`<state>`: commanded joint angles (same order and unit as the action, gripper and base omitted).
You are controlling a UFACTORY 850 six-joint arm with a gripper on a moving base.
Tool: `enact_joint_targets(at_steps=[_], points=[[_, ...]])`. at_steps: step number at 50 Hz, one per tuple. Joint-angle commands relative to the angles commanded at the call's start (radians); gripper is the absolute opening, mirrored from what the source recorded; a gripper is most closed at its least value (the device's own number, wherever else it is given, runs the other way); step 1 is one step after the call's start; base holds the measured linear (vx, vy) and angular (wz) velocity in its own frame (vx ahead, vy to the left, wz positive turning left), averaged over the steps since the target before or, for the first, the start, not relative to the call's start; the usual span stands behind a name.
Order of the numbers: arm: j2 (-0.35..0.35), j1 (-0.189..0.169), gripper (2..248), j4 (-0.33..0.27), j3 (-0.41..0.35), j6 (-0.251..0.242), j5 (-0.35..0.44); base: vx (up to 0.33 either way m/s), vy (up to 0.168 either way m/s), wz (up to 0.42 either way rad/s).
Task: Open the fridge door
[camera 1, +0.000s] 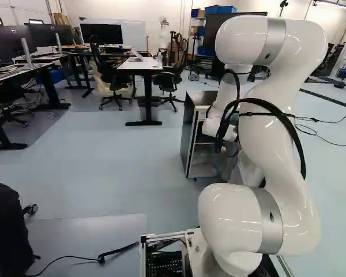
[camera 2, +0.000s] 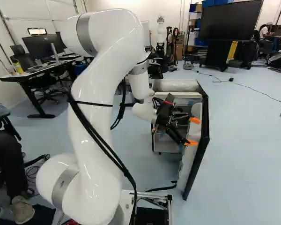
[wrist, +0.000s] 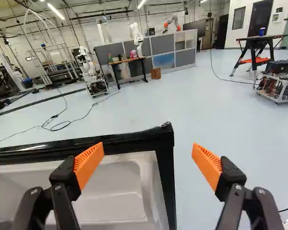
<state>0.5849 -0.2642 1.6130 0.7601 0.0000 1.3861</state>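
gripper (camera 2: pixel 193 131) fingers stand wide apart, clamped on nothing, their orange pads (wrist: pixel 88 163) reaching to the fridge door (camera 2: pixel 188 164). the right base view shows this from behind: the door stands open, its white inner side towards the gripper, and the fridge cabinet (camera 2: pixel 177 85) sits beside the gripper with its shelves exposed. in the left base view the arm (camera 1: pixel 268 150) hides most of the gripper and the door, but the cabinet's dark outer side wall, out of sight in the right base view, shows beyond the arm.

only the wrist view looks down between the fingers, where a corner of the door's black rim (wrist: pixel 165 148) lies; one finger overlaps the rim there, and whether it touches cannot be told. a white moulded liner (wrist: pixel 110 196) shows below that rim. the wrist view also takes in another robot (wrist: pixel 89 72) and a desk (wrist: pixel 127 61), both far ahead of the gripper.
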Motion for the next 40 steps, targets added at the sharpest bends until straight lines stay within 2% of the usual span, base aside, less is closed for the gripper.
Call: enact_joint_targets(at_steps=[27, 40], points=[[0.015, 0.007, 247, 0.0, 0.031, 0.0, 0.0, 0.0, 0.0, 0.0], [0.032, -0.013, 247, 0.0, 0.066, 0.0, 0.0, 0.0, 0.0, 0.0]])
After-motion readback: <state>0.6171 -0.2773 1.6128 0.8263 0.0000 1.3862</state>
